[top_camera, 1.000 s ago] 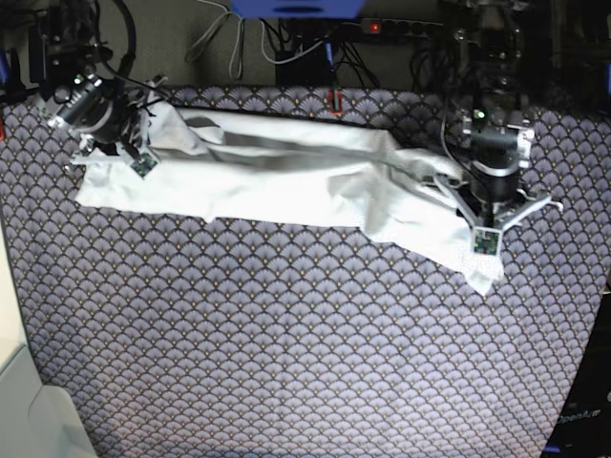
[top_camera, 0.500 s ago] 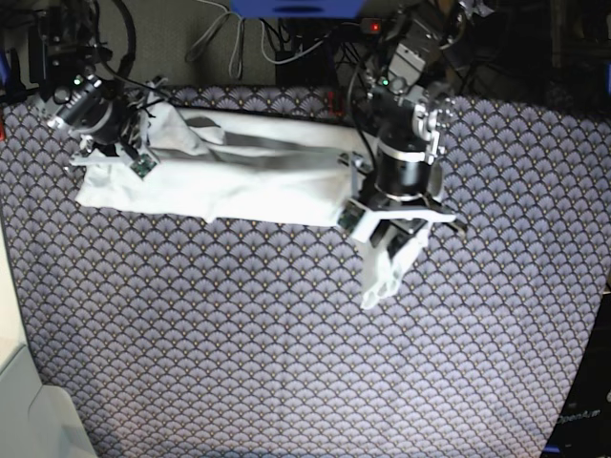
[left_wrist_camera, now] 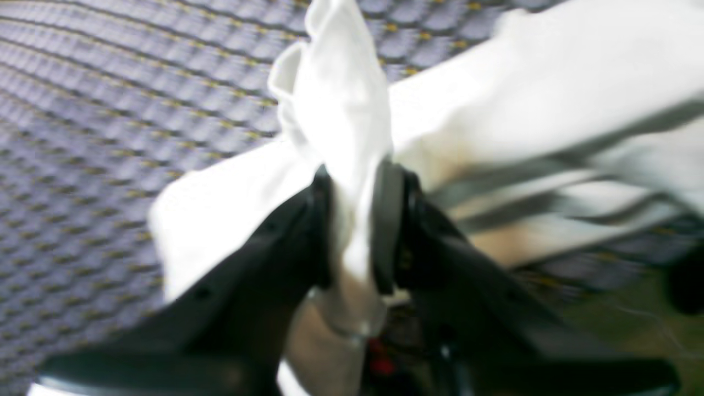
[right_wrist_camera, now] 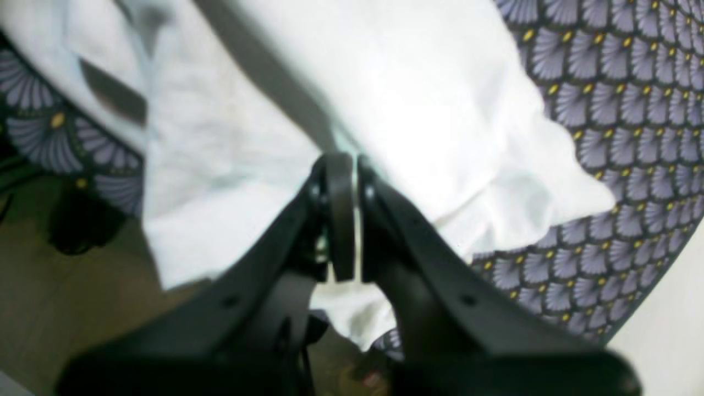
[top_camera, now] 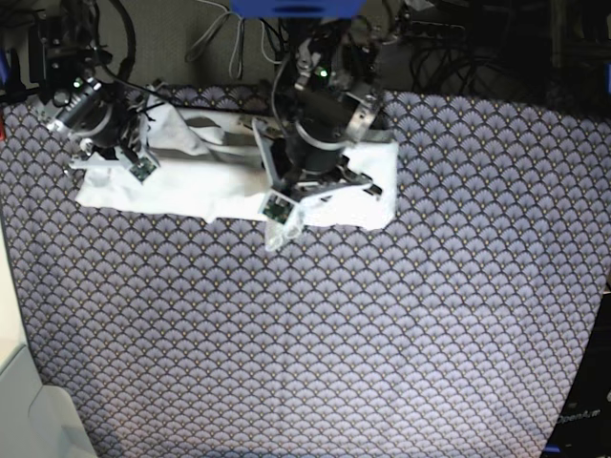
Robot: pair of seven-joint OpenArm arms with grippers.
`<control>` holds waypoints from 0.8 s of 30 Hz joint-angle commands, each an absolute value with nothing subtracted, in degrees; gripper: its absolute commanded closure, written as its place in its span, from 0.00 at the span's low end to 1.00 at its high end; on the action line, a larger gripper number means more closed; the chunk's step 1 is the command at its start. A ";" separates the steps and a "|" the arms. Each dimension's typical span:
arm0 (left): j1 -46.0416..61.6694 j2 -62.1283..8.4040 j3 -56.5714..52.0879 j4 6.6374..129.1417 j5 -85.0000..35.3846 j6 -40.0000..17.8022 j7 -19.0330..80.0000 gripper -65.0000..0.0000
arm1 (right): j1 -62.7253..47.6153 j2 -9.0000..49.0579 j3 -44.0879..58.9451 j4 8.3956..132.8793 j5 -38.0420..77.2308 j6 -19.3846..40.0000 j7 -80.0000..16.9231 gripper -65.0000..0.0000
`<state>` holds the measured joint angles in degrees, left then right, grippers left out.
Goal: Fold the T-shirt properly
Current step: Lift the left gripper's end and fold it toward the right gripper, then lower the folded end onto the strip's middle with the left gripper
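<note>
The soft, wrinkled white cloth T-shirt (top_camera: 224,176) is lying as a long band across the far side of the purple scallop-patterned surface (top_camera: 315,343), the left claw (top_camera: 284,221) clamping its bunched end over the band's middle, the right claw (top_camera: 134,157) pinching the opposite end.

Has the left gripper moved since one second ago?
Yes. In the base view the left gripper, shut on the T-shirt, has travelled leftward across the tablecloth, toward the right gripper.
</note>
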<state>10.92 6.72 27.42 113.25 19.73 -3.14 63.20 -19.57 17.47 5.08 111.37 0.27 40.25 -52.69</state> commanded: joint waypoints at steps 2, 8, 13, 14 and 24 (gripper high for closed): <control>10.59 7.43 27.56 114.15 17.27 -2.95 62.73 0.99 | -19.12 18.15 5.32 112.22 0.31 40.00 -52.00 1.00; 9.10 8.22 27.38 107.82 15.43 -2.95 61.05 0.99 | -19.12 18.15 5.32 112.22 0.31 40.00 -52.00 1.00; 9.19 9.00 27.30 105.45 15.43 -2.86 54.02 0.99 | -19.21 18.07 5.32 112.22 0.31 40.00 -52.00 1.00; 9.19 9.00 27.30 105.54 15.78 -2.86 53.41 0.99 | -19.21 18.07 5.32 112.22 0.31 40.00 -52.00 1.00; 9.36 9.00 27.82 104.48 15.43 13.05 44.44 0.99 | -19.30 18.07 5.32 112.22 0.31 40.00 -52.00 1.00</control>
